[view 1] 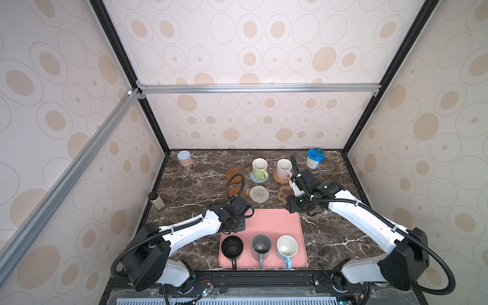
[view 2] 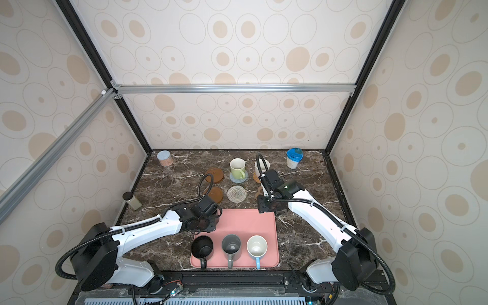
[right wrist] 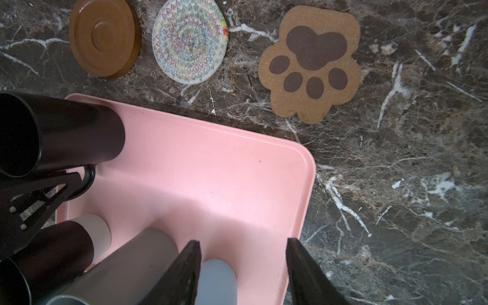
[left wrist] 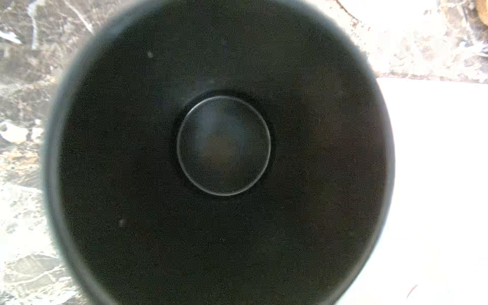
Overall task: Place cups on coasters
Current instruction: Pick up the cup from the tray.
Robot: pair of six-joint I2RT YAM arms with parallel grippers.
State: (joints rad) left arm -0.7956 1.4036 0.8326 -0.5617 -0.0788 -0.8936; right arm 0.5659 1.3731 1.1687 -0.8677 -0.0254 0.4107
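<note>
Left hand [right wrist: 71,184] directly above the black mug [right wrist: 79,132] at the tray's [right wrist: 211,171] far-left corner, meeting its handle [right wrist: 89,174]; whether clamped cannot be told.

Pinkish can [view 1: 184,158] at the marble table's [view 1: 184,184] far left corner; white blue-lidded tub [view 1: 314,159] far right; dark-capped jar [view 1: 156,201] by the left edge; pink tray [view 1: 277,224] near the front.

The dark brown, white-veined marble-look worktop [right wrist: 396,184] has a polished sheen. The pink rectangular tray [right wrist: 211,171] looks like smooth, matt plastic. The brown paw-shaped coaster [right wrist: 317,107] is grainy and cork-like. The whitish round coaster [right wrist: 189,42] is woven cord with coloured stitching. The brown saucer-like disc [right wrist: 104,37] is glossy, and the black cylindrical mug [right wrist: 66,132] at the tray's far left corner is satin-smooth.
</note>
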